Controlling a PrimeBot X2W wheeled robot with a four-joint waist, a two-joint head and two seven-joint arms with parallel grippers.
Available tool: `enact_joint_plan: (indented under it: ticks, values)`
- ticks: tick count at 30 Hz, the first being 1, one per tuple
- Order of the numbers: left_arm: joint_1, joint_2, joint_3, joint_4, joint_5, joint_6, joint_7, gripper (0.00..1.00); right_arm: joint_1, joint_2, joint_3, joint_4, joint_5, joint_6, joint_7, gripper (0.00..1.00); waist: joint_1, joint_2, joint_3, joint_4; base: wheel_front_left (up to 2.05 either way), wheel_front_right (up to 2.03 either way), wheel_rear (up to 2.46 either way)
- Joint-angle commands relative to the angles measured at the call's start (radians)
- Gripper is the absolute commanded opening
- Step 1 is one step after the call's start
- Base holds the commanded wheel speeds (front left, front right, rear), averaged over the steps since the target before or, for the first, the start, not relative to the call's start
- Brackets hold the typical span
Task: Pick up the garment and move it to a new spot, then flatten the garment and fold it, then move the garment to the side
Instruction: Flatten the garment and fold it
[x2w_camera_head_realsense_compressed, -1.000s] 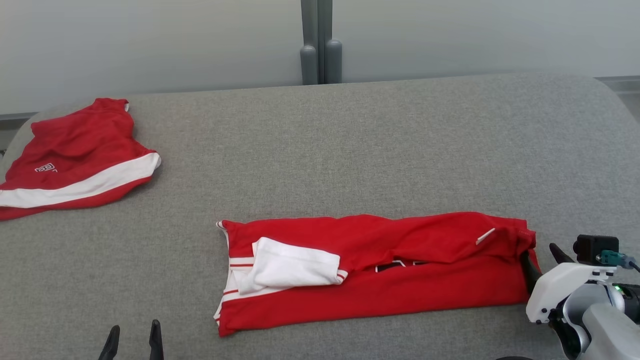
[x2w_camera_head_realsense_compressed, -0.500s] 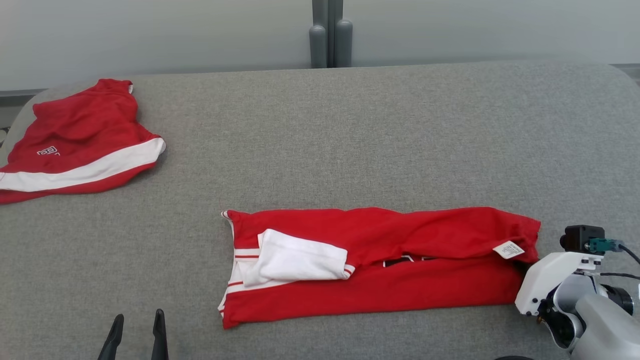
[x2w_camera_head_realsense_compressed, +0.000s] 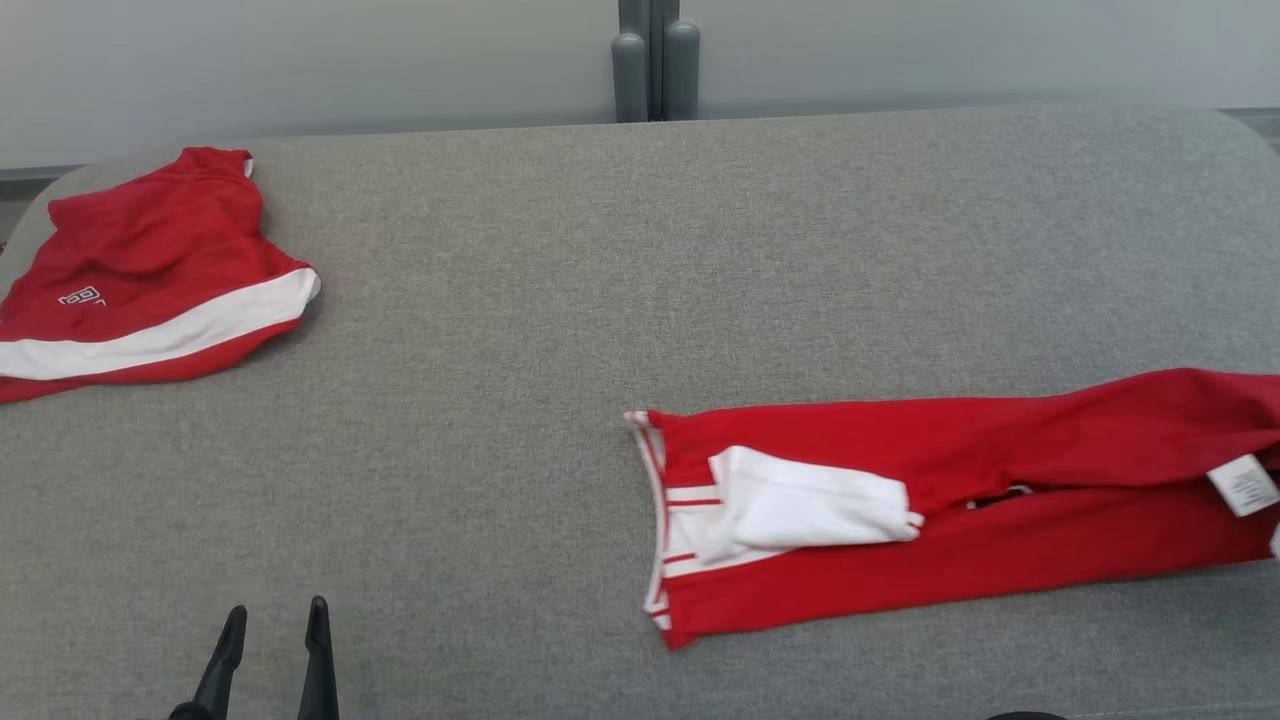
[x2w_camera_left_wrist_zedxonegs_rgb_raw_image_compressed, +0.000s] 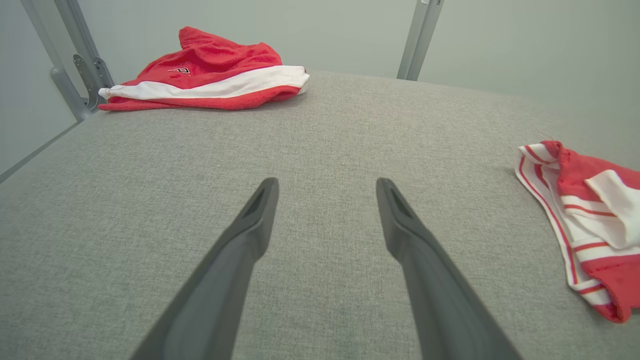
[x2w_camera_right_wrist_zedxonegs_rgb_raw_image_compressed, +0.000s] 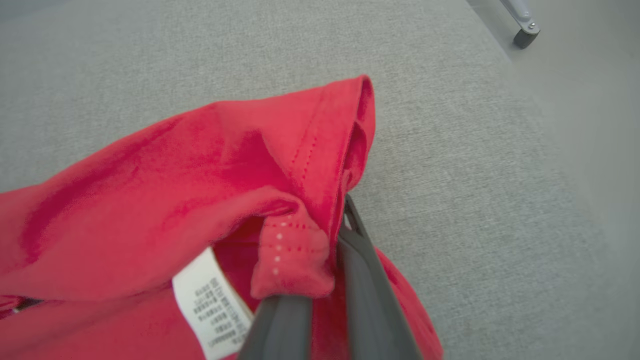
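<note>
With right gripper, pinching red garment hem beside its label; holding left gripper wide open, empty, well apart from garment.

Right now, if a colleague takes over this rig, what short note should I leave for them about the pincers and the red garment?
Left pincer: open, empty, over the grey table, front left.
Right pincer: shut on the hem of the folded red garment, beside its care label.
Garment: a long folded strip lying at the table's right side.
Under way: folding, it seems. Next: finish moving it aside, then release.
A second red-and-white garment lies at the far left corner.
</note>
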Motion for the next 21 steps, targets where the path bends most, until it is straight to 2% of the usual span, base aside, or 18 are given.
enact_joint_plan:
  ticks: [1, 6, 8, 10, 11, 16, 19, 21]
  values:
    - [-0.015, 0.002, -0.005, 0.000, 0.007, -0.004, -0.003, 1.00, -0.017, -0.050, -0.015, 0.023, -0.006, -0.002, -0.010, 0.00, 0.0000, -0.0001, 0.003, 0.002, 0.00, 0.00, 0.00]
    - [-0.023, -0.001, -0.023, 0.006, 0.010, -0.005, -0.003, 1.00, -0.043, -0.116, -0.031, 0.018, -0.027, -0.002, -0.042, 0.00, 0.0000, -0.0001, 0.002, 0.013, 0.00, 0.00, 0.00]
    - [-0.021, -0.005, -0.026, 0.009, 0.007, -0.006, -0.003, 1.00, -0.049, -0.140, -0.009, -0.036, -0.061, -0.002, -0.066, 0.00, 0.0000, -0.0001, -0.002, 0.019, 0.00, 0.00, 0.00]
    - [-0.014, -0.010, -0.023, 0.009, 0.002, -0.006, -0.003, 1.00, -0.043, -0.132, 0.020, -0.131, -0.074, -0.002, -0.080, 0.00, 0.0000, -0.0001, -0.008, 0.020, 0.00, 0.00, 0.00]
    - [0.001, -0.015, -0.019, 0.010, 0.001, -0.006, -0.003, 1.00, -0.022, -0.117, 0.056, -0.246, -0.080, -0.002, -0.077, 0.00, 0.0000, -0.0001, -0.019, 0.016, 0.00, 0.00, 0.00]
    - [0.023, -0.028, -0.017, 0.010, 0.003, -0.006, -0.003, 1.00, 0.044, -0.029, 0.143, -0.501, -0.104, -0.002, -0.028, 0.00, 0.0000, -0.0001, -0.045, 0.009, 0.00, 0.00, 0.00]
    - [0.020, -0.034, -0.017, 0.009, 0.005, -0.007, -0.003, 1.00, 0.080, 0.059, 0.180, -0.574, -0.140, -0.002, 0.001, 0.00, 0.0000, -0.0001, -0.048, 0.007, 0.00, 0.00, 0.00]
    - [0.017, -0.037, -0.017, 0.007, 0.007, -0.007, -0.003, 1.00, 0.089, 0.126, 0.191, -0.582, -0.174, -0.002, 0.010, 0.00, 0.0000, -0.0001, -0.043, 0.004, 0.00, 0.00, 0.00]
